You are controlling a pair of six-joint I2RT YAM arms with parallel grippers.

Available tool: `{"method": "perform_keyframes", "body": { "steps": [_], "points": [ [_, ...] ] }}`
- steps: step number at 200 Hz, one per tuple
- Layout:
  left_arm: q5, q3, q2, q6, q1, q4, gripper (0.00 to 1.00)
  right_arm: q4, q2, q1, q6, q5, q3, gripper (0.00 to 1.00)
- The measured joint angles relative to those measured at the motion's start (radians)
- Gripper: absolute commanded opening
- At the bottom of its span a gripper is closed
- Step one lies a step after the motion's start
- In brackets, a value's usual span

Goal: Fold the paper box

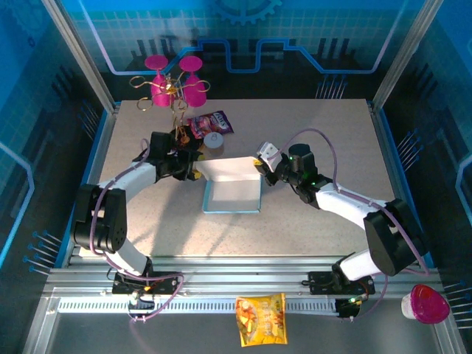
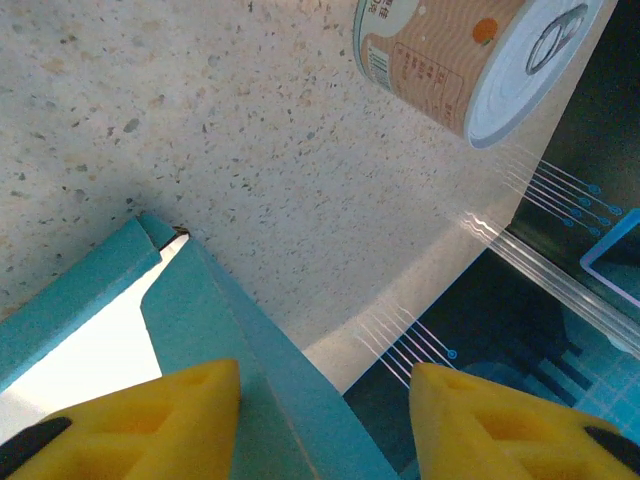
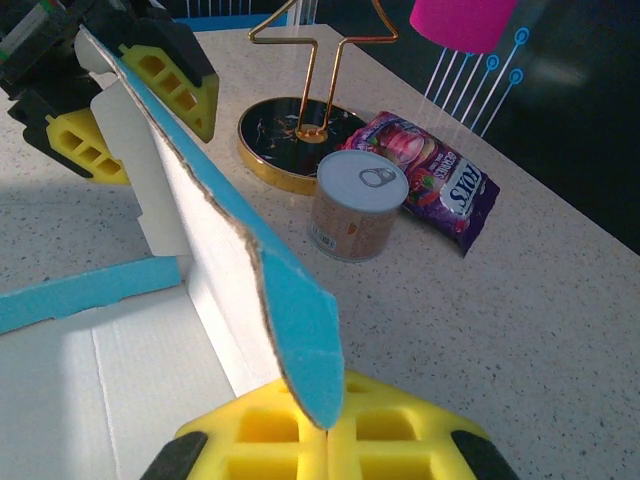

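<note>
The light blue paper box (image 1: 232, 193) lies open in the middle of the table, its long back flap (image 1: 228, 168) raised upright with the whitish face toward the arms. My right gripper (image 1: 263, 168) is shut on the flap's right tip, which is pinched between its yellow fingers (image 3: 330, 420). My left gripper (image 1: 193, 168) straddles the flap's left end (image 2: 215, 330): its jaws (image 2: 322, 385) stand apart, with the blue flap between them close to the left finger (image 2: 190, 400) and a wide gap on the other side. The right wrist view shows the left gripper (image 3: 125, 110) at the flap's far end.
A tin can (image 1: 214, 141) (image 3: 357, 205) (image 2: 470, 60) stands just behind the flap, with a purple snack packet (image 1: 210, 122) beside it. A gold stand holding pink cups (image 1: 175, 88) is behind them. A yellow snack packet (image 1: 260, 318) lies on the front rail.
</note>
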Motion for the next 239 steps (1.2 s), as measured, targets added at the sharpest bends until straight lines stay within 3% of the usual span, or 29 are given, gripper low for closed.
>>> {"method": "perform_keyframes", "body": {
  "steps": [21,105,226,239],
  "points": [
    [0.001,-0.004,0.000,-0.024,0.000,0.017,0.37,0.006,0.001,0.000,0.000,0.000,0.000,0.00],
    [-0.003,-0.024,0.000,-0.103,-0.010,0.087,0.31,0.024,0.001,0.000,0.000,0.013,0.000,0.00],
    [-0.010,-0.077,0.000,-0.250,-0.035,0.155,0.00,0.054,0.006,0.000,0.001,0.034,0.000,0.00],
    [-0.014,-0.077,-0.002,-0.251,-0.035,0.153,0.00,0.054,0.007,0.000,0.008,0.037,0.000,0.15]
  ]
}}
